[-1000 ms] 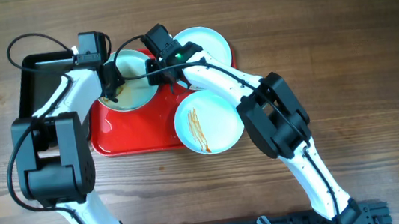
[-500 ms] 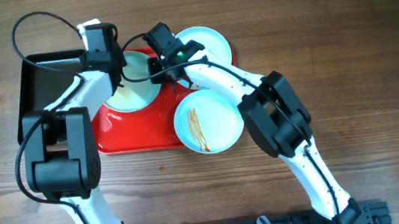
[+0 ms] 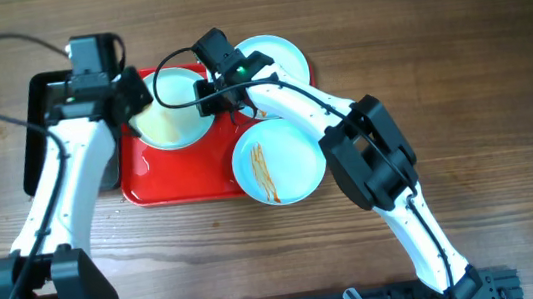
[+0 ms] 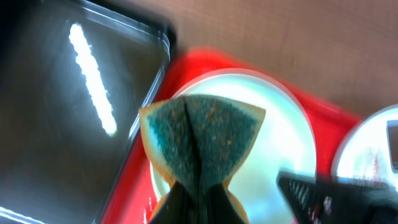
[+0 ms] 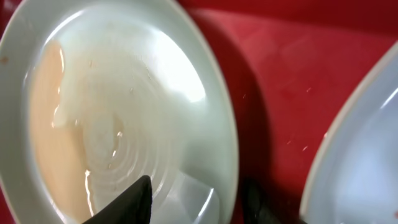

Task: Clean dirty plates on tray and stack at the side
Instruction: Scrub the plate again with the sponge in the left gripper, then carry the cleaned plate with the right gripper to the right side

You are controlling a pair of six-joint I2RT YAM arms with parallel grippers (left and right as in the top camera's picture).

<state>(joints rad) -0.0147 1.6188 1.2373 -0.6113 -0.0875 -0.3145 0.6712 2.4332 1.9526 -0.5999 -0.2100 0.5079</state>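
Observation:
Three white plates show from overhead. One wet plate [image 3: 176,109] lies at the back left of the red tray [image 3: 164,176]; it also shows close up [image 5: 124,106]. A sauce-streaked plate [image 3: 278,161] overhangs the tray's front right, and another plate [image 3: 274,58] sits at its back right. My left gripper [image 3: 129,110] hangs over the tray's left rim, shut on a folded green and yellow sponge [image 4: 202,134] above the wet plate [image 4: 280,143]. My right gripper [image 5: 196,193] is open, its fingers [image 5: 127,202] standing either side of the wet plate's rim.
A black tray [image 3: 42,120] lies left of the red tray, and it fills the left of the left wrist view [image 4: 74,124]. A black cable [image 3: 171,65] loops over the back of the wet plate. Bare wooden table [image 3: 458,67] surrounds the trays.
My left arm has risen, lifting the sponge off the wet plate. The right gripper stays at the plate's rim and its jaws have parted.

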